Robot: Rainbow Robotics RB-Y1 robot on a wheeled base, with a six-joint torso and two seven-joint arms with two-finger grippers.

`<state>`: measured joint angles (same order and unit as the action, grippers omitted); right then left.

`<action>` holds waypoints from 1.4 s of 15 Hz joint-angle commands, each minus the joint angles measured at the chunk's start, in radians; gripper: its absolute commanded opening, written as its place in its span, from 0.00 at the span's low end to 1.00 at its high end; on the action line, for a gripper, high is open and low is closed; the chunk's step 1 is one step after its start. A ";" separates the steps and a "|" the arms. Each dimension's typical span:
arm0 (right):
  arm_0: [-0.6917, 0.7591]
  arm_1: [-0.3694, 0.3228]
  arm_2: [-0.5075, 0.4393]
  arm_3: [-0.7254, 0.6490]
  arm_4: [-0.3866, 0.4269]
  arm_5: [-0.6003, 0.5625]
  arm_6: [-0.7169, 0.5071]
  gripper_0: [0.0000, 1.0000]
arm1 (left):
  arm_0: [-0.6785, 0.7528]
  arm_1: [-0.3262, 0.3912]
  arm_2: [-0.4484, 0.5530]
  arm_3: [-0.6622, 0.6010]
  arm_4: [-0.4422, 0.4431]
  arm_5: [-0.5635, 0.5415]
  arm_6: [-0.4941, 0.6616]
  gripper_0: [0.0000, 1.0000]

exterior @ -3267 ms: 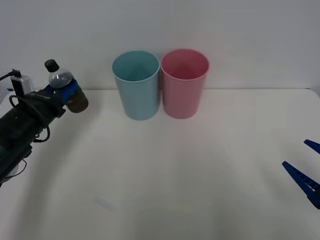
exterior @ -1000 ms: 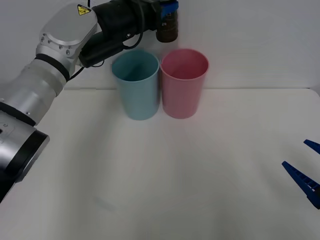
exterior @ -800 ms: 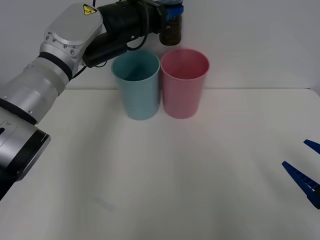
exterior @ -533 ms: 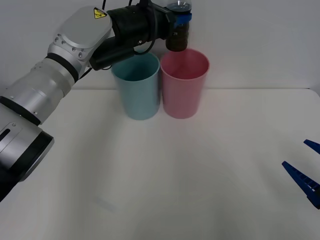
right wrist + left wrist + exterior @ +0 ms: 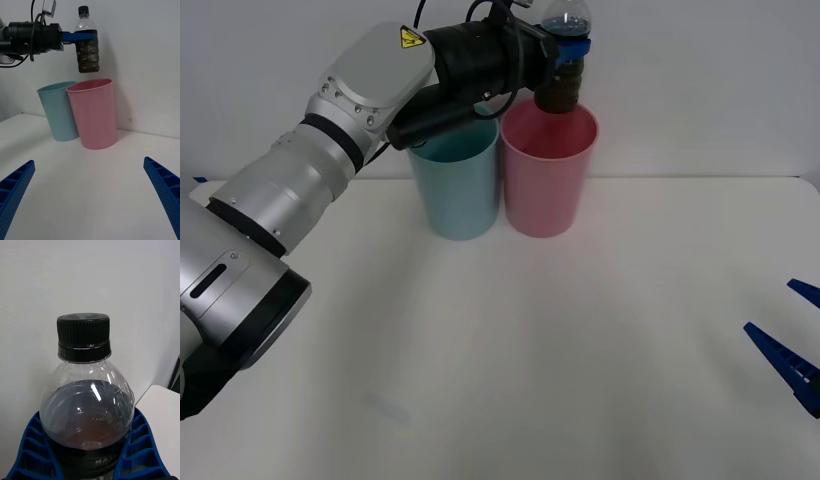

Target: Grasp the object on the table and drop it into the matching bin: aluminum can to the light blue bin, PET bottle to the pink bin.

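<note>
The PET bottle (image 5: 564, 60) hung upright in the front view, clamped at its shoulder by the left end effector (image 5: 568, 45), directly above the mouth of the pink bin (image 5: 549, 170) at the far side of the counter (image 5: 580, 350). The light blue bin (image 5: 454, 175) stood touching the pink one on its left. The right end effector (image 5: 792, 350) waited low at the near right edge, its fingers spread wide.

From the right wrist view, the bottle (image 5: 87, 41) was clear of the pink bin (image 5: 93, 112), its base just above the rim, and the left end effector (image 5: 83, 35) gripped it around the upper body. The bottle looked to sit over the far half of the opening, away from the light blue bin (image 5: 58, 110).

In the left wrist view, the blue ribbed fingers (image 5: 32, 450) cradled the bottle (image 5: 85, 401) on both sides, cap up, with no visible tilt.

The step in hand seemed to be the release. To do it well, the arm should hold steady, keep the bottle vertical and centred over the pink opening, then open the fingers evenly so it falls straight without clipping the rim.
</note>
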<state>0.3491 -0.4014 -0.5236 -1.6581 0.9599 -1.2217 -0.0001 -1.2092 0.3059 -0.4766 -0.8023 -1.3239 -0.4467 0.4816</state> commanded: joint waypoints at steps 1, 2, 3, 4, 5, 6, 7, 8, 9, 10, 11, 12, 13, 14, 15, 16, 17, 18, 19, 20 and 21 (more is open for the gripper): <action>0.000 0.000 0.000 0.000 0.000 0.000 0.000 1.00 | 0.000 0.001 -0.004 0.000 -0.001 0.000 -0.003 0.51; 0.000 0.000 0.000 0.000 0.000 0.000 0.000 1.00 | -0.001 0.001 -0.007 0.000 -0.003 0.000 -0.003 1.00; 0.000 0.000 0.000 0.000 0.000 0.000 0.000 1.00 | 0.000 0.001 -0.014 0.000 -0.003 0.000 -0.003 1.00; 0.000 0.000 0.000 0.000 0.000 0.000 0.000 1.00 | 0.000 0.001 -0.014 0.000 -0.003 0.000 -0.003 1.00; 0.000 0.000 0.000 0.000 0.000 0.000 0.000 1.00 | -0.001 0.001 -0.017 0.000 -0.001 0.000 0.000 1.00; 0.000 0.000 0.000 0.000 0.000 0.000 0.000 1.00 | 0.000 0.001 -0.016 0.000 -0.001 0.000 0.000 1.00; 0.000 0.000 0.000 0.000 0.000 0.000 0.000 1.00 | 0.000 0.002 -0.016 0.000 0.002 0.000 0.002 1.00; 0.000 0.000 0.000 0.000 0.000 0.000 0.000 1.00 | 0.002 0.004 -0.017 0.000 0.008 0.000 0.002 1.00; 0.000 0.000 0.000 0.000 0.000 0.000 0.000 1.00 | 0.002 0.012 -0.016 0.000 0.019 0.000 0.000 1.00; 0.000 0.000 0.000 0.000 0.000 0.000 0.000 1.00 | 0.002 0.022 -0.016 0.000 0.042 -0.001 0.000 1.00; 0.000 0.000 0.000 0.000 0.000 0.000 0.000 1.00 | 0.007 0.042 -0.016 0.000 0.068 -0.003 -0.001 1.00; 0.000 0.000 0.000 0.000 0.000 0.000 0.000 1.00 | 0.007 0.067 -0.016 0.000 0.094 -0.018 -0.001 1.00; 0.000 0.000 0.000 0.000 0.000 0.000 0.000 1.00 | 0.008 0.090 -0.016 0.000 0.118 -0.040 0.002 1.00; 0.000 0.000 0.000 0.000 0.000 0.000 0.000 1.00 | 0.016 0.116 -0.016 0.000 0.158 -0.061 -0.001 1.00; 0.000 0.000 0.000 0.000 0.000 0.000 0.000 1.00 | 0.031 0.144 -0.016 -0.008 0.190 -0.079 -0.008 1.00; 0.000 0.000 0.000 0.000 0.000 0.000 0.000 1.00 | 0.057 0.176 -0.011 -0.035 0.216 -0.089 -0.011 1.00; 0.000 0.000 0.000 0.000 0.000 0.000 0.000 1.00 | 0.091 0.203 0.012 -0.075 0.229 -0.101 -0.014 1.00; 0.000 0.000 0.000 0.000 0.000 0.000 0.000 1.00 | 0.142 0.228 0.061 -0.123 0.233 -0.122 -0.017 1.00; 0.000 0.000 0.000 0.000 0.000 0.000 0.000 1.00 | 0.181 0.245 0.104 -0.153 0.233 -0.147 -0.020 1.00; 0.000 0.000 0.000 0.000 0.000 0.000 0.000 1.00 | 0.243 0.274 0.158 -0.207 0.233 -0.181 -0.021 1.00; 0.000 0.000 0.000 0.000 0.000 0.000 0.000 1.00 | 0.307 0.306 0.202 -0.265 0.233 -0.198 -0.020 1.00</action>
<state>0.3491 -0.4014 -0.5236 -1.6581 0.9599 -1.2217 0.0000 -0.9469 0.5894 -0.3071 -1.0267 -1.0907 -0.6293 0.4610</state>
